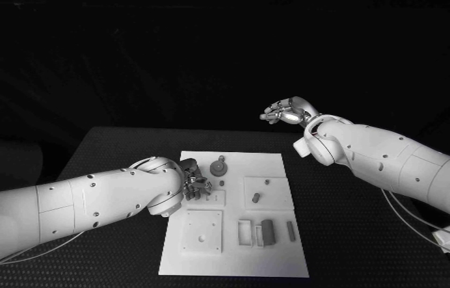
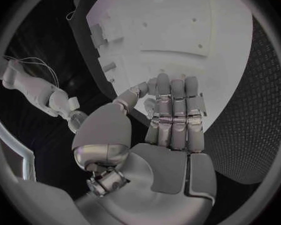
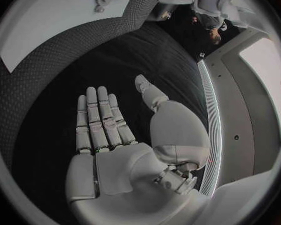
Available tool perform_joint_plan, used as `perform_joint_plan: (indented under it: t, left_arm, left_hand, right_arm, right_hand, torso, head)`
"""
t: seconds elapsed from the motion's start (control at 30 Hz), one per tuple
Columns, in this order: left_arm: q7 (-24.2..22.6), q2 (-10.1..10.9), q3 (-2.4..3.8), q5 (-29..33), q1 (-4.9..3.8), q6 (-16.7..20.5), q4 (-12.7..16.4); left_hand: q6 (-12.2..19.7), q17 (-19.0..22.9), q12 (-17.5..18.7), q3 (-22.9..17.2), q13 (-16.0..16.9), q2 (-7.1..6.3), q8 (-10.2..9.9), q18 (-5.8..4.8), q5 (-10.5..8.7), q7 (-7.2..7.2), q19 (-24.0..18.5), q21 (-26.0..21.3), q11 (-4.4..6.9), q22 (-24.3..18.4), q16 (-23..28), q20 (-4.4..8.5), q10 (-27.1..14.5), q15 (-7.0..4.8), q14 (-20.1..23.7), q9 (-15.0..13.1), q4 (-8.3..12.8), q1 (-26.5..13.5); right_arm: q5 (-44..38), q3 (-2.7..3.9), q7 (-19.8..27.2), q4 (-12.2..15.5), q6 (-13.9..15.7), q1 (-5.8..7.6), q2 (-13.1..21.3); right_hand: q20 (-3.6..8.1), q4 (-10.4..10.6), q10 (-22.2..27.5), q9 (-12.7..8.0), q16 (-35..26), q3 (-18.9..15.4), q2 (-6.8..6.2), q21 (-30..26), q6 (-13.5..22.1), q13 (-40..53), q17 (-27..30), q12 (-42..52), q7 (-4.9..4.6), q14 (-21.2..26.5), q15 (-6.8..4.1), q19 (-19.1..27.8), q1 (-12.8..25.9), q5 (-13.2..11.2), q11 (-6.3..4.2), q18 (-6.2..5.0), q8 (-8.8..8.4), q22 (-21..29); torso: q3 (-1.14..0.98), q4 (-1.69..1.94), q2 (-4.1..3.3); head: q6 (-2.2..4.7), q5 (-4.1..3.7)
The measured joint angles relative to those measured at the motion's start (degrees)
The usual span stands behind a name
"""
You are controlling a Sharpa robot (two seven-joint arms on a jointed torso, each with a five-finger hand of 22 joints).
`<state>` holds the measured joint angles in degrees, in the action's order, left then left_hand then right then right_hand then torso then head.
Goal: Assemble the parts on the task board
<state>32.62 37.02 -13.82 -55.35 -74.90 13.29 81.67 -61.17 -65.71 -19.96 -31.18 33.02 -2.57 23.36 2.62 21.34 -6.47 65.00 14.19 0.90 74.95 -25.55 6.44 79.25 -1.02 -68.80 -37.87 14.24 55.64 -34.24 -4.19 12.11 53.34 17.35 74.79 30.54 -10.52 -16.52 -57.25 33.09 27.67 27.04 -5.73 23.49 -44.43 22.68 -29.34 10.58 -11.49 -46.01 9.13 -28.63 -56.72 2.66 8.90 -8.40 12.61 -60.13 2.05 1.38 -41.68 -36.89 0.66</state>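
Near parts: small pieces (image 1: 267, 231) lie loose on the task board (image 1: 281, 262), unassembled.
Left robot hand (image 1: 194, 183): over the board's left side, fingers together; grasp? Cannot tell.
Gear (image 1: 218, 167): just beyond it.
Right robot hand (image 1: 286, 112): raised, released, holding nothing.
Next: probably a careful pick.

Dim, dark surroundings; bright task board (image 1: 235, 216); fisheye bending in wrist views

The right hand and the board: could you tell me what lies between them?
Only bare black table; the head view shows the right hand raised beyond the board, holding nothing.
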Motion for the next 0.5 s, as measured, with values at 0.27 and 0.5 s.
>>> perform_joint_plan:
  t: [0.27, 0.5]
  left_arm:
    - [0.19, -0.1, 0.0, -0.4, 0.17, -0.55, -0.04]
    - [0.55, -0.11, 0.01, -0.75, 0.36, -1.83, -0.05]
  left_hand:
    - [-0.04, -0.17, -0.42, 0.02, 0.24, 0.23, -0.01, -0.01, 0.24, 0.04, 0.0, 0.0, 0.35, -0.01, -0.4, 0.0, 0.13, -0.21, -0.21, -0.16, -0.01, -0.24]
    - [-0.04, -0.23, -0.41, 0.09, 0.3, 0.23, 0.22, -0.02, 0.24, 0.05, 0.0, 0.0, 0.35, -0.01, -0.4, -0.01, 0.13, -0.22, -0.21, -0.26, -0.09, -0.24]
  right_arm:
    - [0.04, 0.0, 0.0, 0.12, -0.26, 0.0, 0.0]
    - [0.06, 0.0, 0.01, 0.15, -0.48, 0.0, -0.01]
  right_hand:
    - [0.0, 0.0, 0.0, -0.05, 0.0, 0.0, 0.0, 0.0, 0.0, -0.34, 0.0, 0.0, 0.0, 0.0, 0.0, 0.0, 0.0, 0.0, 0.0, 0.0, 0.2, 0.0]
    - [0.0, 0.0, 0.0, -0.05, -0.21, 0.0, 0.0, 0.0, -0.01, -0.54, -0.01, 0.0, 0.0, -0.01, -0.01, 0.0, 0.0, 0.0, 0.0, 0.0, 0.2, -0.01]
  torso:
    - [0.0, -0.01, -0.01]
    - [0.0, -0.01, -0.01]
  head:
    - [-0.19, 0.01]
    - [-0.39, 0.07]
